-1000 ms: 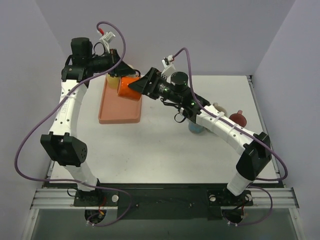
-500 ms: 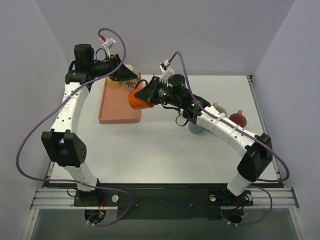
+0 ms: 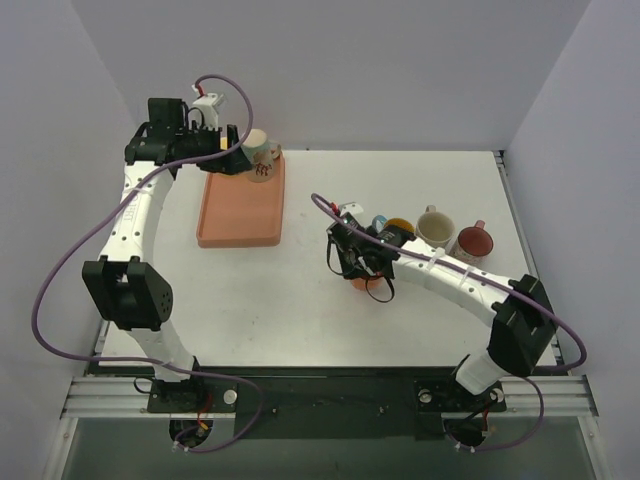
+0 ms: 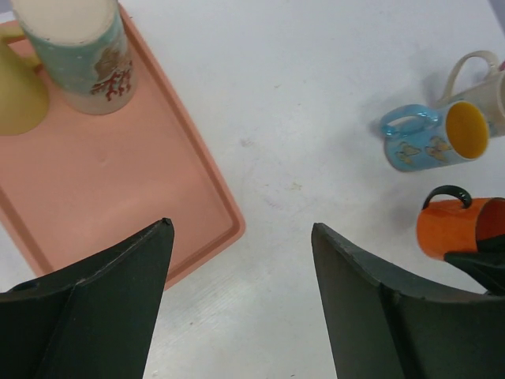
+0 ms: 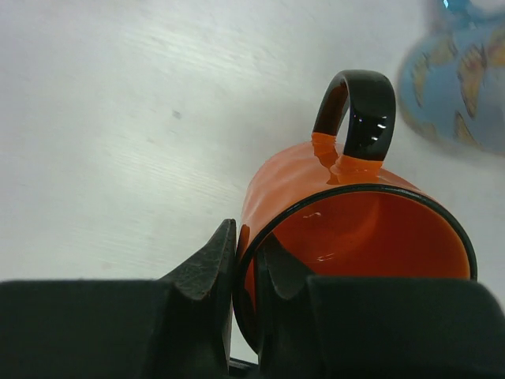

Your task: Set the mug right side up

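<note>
White table (image 3: 250,300): right of the pink tray (image 3: 235,215), the right gripper (image 5: 246,241) pinches the orange mug (image 5: 347,229) by its rim. The left gripper (image 4: 241,227) gapes wide over the tray. So thin a pinch could slip, toppling the mug.

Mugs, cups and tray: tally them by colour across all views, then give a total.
orange mug: 1
blue mug: 1
cream mug: 1
dark red mug: 1
patterned mug: 1
yellow cup: 1
pink tray: 1
Total: 7
</note>
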Robot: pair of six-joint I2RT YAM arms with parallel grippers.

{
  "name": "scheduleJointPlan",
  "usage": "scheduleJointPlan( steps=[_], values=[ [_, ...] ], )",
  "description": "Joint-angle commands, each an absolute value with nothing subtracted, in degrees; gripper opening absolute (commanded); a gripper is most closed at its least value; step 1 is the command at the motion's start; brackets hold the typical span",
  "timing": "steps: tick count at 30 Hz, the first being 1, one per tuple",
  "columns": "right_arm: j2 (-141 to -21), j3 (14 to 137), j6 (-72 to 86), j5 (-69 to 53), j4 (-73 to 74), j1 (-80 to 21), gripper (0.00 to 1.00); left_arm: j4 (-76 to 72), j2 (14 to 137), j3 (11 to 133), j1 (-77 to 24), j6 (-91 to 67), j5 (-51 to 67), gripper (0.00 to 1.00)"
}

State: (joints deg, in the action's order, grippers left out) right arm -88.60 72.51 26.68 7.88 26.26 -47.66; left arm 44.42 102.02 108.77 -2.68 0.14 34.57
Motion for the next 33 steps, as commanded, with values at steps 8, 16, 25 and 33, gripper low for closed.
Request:
scheduleJointPlan(
  steps=[8, 16, 25, 33],
  values=[
    [-89.38, 62.50, 13.30, 17.25, 24.44, -48.78, 0.00, 46.50, 100.99, 109.69, -3.25, 7.56, 27.07, 0.81],
    [-89.21, 58.10, 10.53, 2.40, 16.18, -46.06, 0.00, 46.76, 102.65, 109.16, -3.78, 10.81, 23.92, 0.81],
    [-89.91, 54.50, 11.77, 0.44, 13.80, -43.42, 0.21, 46.75, 111.60, 116.71, -7.12, 16.78, 13.28, 0.81],
    [-86.76, 59.23, 10.37, 1.49, 22.04, -43.77, 0.55, 44.31, 122.94, 132.44, -13.18, 23.64, 4.50, 0.83]
  ],
)
